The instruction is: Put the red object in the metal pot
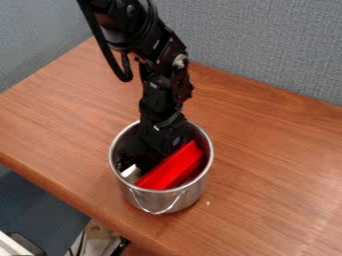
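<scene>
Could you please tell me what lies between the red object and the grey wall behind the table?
In the camera view, the robot arm rises between the red object and the grey wall.

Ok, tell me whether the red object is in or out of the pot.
In: the red object lies inside the rim of the metal pot.

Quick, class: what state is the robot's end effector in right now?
End effector: closed, fingertips down inside the metal pot beside the red object; whether it grips anything cannot be told.
</scene>
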{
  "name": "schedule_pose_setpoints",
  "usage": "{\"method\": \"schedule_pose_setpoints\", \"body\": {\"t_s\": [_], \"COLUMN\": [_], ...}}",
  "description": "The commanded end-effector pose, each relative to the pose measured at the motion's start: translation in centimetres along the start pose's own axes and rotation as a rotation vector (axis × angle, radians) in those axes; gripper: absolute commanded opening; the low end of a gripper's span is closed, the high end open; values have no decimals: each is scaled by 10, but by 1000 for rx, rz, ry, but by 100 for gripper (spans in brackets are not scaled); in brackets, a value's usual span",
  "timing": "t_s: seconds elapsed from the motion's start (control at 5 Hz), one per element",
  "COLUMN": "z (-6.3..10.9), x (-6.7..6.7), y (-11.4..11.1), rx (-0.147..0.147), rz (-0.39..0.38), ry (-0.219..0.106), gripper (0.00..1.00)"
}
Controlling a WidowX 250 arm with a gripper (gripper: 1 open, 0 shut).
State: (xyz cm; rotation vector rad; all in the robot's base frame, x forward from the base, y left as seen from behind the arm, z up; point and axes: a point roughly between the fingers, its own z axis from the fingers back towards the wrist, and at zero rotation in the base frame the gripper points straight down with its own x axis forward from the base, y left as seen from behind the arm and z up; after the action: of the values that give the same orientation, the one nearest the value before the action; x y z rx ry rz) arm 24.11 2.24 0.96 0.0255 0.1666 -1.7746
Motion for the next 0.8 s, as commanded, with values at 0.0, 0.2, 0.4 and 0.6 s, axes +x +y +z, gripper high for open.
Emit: {"method": "schedule_pose_setpoints", "body": {"t_s": [0.0,0.2,0.4,0.6], "z": [16,21,35,45], "x": [7,-1,-11,4], "y": [2,14,30,16], "rx": [37,16,-9,3], "rz": [18,61,116,172], "ry": [-22,-13,1,2], "gripper": [0,0,0,0]}}
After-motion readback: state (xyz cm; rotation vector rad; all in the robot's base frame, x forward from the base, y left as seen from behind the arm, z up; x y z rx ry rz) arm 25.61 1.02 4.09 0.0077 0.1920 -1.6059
